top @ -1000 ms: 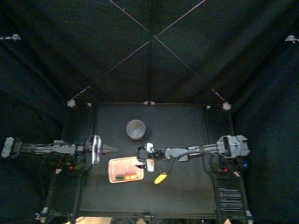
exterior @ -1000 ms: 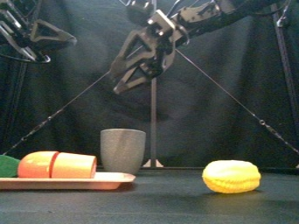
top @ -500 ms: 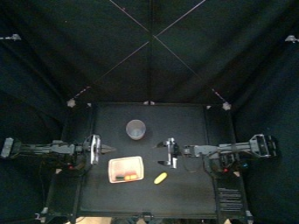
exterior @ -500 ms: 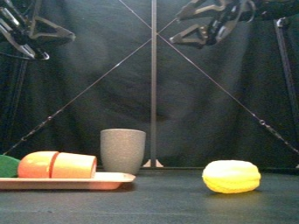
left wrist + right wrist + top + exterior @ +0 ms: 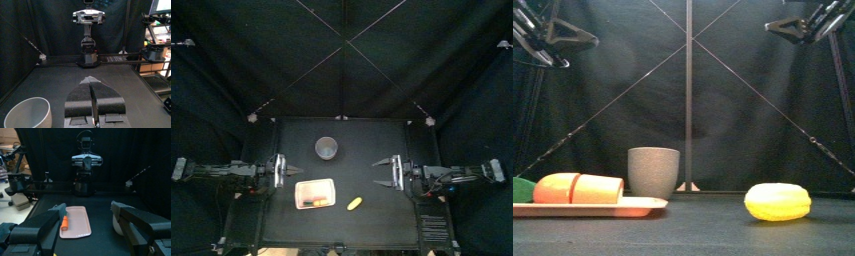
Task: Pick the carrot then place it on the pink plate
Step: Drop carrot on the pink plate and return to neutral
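Carrot lies on its side on the pink plate, orange body with green top toward the worktop's left; no tool touches it. The plate sits flat on the worktop, front-left of centre. Grey cup stands upright behind the plate, apart from it. Yellow toy rests on the worktop just right of the plate, not touching. Right tool hangs high over the worktop's right side, jaws spread wide, holding nothing. Left tool is raised at the left side, jaws pressed together, nothing between them.
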